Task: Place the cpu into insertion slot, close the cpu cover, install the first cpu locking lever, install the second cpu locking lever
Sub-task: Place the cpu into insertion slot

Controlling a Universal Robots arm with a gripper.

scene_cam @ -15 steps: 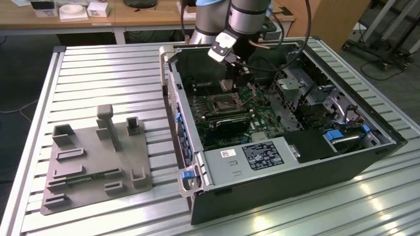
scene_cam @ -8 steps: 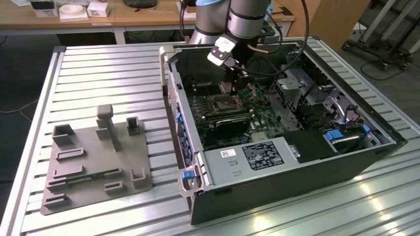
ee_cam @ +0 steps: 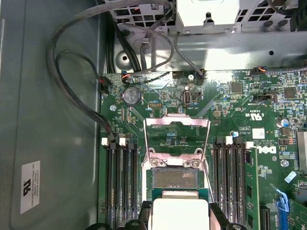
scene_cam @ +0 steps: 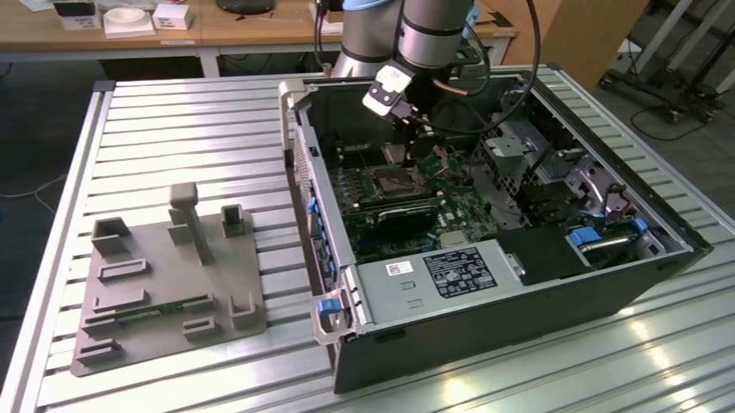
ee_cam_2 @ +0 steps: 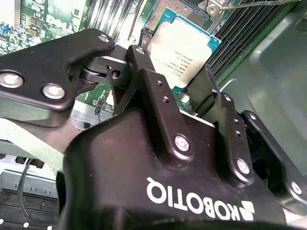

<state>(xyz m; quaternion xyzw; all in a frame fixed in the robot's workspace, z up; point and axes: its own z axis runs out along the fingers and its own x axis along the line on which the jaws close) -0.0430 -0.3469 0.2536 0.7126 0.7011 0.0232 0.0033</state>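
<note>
While your gripper (ee_cam_2: 175,72) pinches the cpu (ee_cam_2: 187,43) by its edges, hold it level and square over the slot (ee_cam: 173,178), clear of the open cover (ee_cam: 177,121).

In the second wrist view, the fingers (ee_cam_2: 158,96) of the gripper (ee_cam_2: 173,63) hide the near edge of the cpu (ee_cam_2: 184,45). In the first wrist view, the picture's edge cuts off the cpu (ee_cam: 180,214), and the cpu hides part of the insertion slot (ee_cam: 173,178).
</note>
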